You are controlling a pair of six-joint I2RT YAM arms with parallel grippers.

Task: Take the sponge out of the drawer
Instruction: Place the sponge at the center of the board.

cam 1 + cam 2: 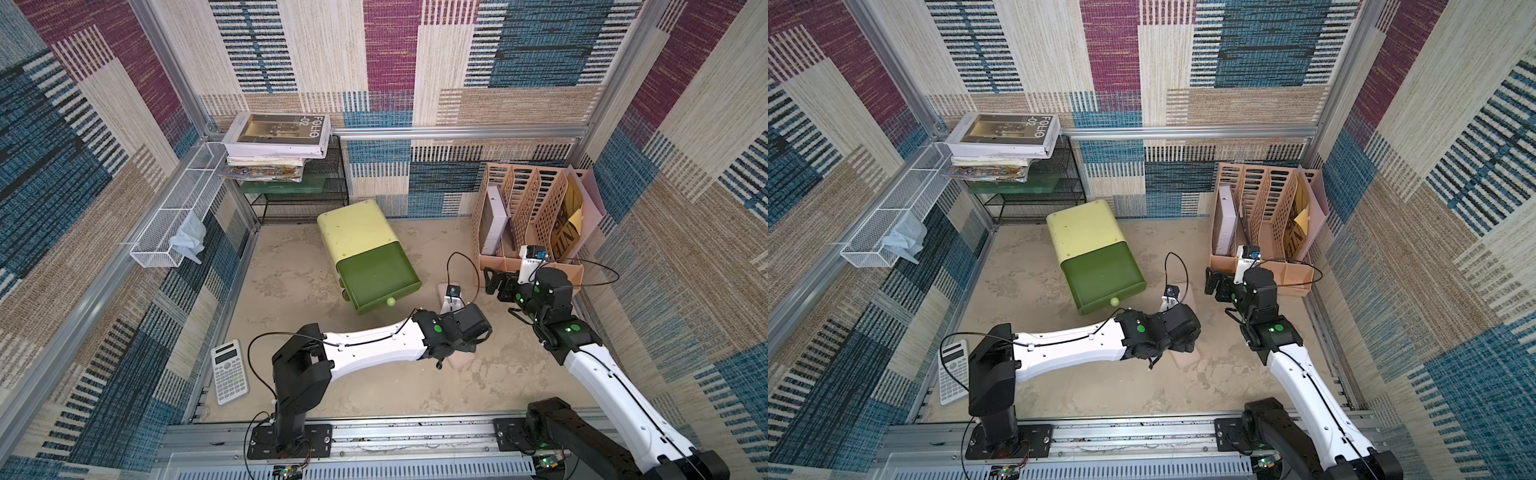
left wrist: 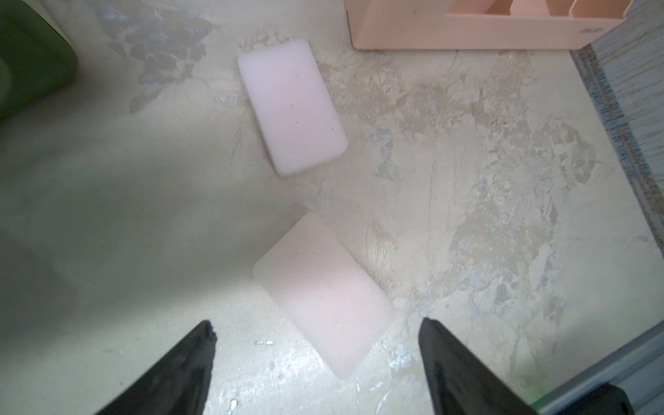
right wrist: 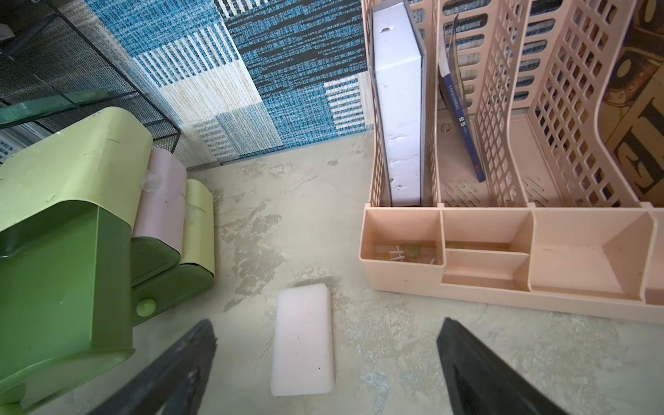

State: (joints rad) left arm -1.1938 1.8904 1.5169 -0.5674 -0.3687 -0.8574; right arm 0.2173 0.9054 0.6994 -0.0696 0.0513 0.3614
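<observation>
One sponge [image 2: 323, 294] lies on the table [image 2: 503, 215] beneath the left jaws — spread wide, empty; right jaws likewise, near a second sponge [image 3: 303, 341].

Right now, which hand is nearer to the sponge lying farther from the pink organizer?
Left. The left hand is open directly over that sponge. The right hand, also open, is off to the side near the pink organizer, pointing at the other sponge.

Mottled beige tabletop [image 1: 374, 395] with a pale sponge [image 2: 291, 107], a second sponge [image 2: 323, 294], green drawer unit [image 1: 365, 257], peach organizer [image 1: 536, 216], calculator [image 1: 229, 371].
</observation>
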